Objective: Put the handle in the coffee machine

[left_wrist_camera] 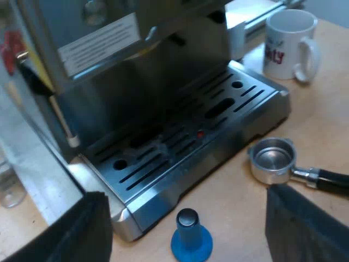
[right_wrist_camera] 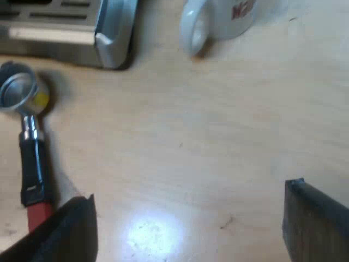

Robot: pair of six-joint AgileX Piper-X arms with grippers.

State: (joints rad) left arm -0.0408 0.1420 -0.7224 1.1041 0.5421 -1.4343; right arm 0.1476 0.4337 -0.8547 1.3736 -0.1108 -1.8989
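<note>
Over the wooden table [left_wrist_camera: 234,202] at the machine's front, my left gripper [left_wrist_camera: 186,192] hangs with its two fingers spread wide apart, holding nothing and touching nothing. Between those fingers the blue tamper [left_wrist_camera: 191,240] stands upright on the table, just off the corner of the drip tray [left_wrist_camera: 191,136] and clear of both fingers. The holder [left_wrist_camera: 272,161] lies loose on the table, not locked into the espresso machine [left_wrist_camera: 163,71]; its metal basket faces up near the tray's front edge but apart from it, and its dark handle runs off under one of my left fingers [left_wrist_camera: 305,224]. The mug [left_wrist_camera: 286,43] stands beside the tray's far corner, well apart from the holder.

My right gripper [right_wrist_camera: 191,191] is likewise wide open and empty above bare table. The holder's red handle end [right_wrist_camera: 35,213] lies close to one right finger [right_wrist_camera: 71,224]; whether they touch, I cannot tell. From there the handle leads to the basket [right_wrist_camera: 16,90], which sits near the tray's edge [right_wrist_camera: 109,38]. The mug's handle [right_wrist_camera: 191,30] points toward the open stretch of table between the mug, the holder and my right fingers.
</note>
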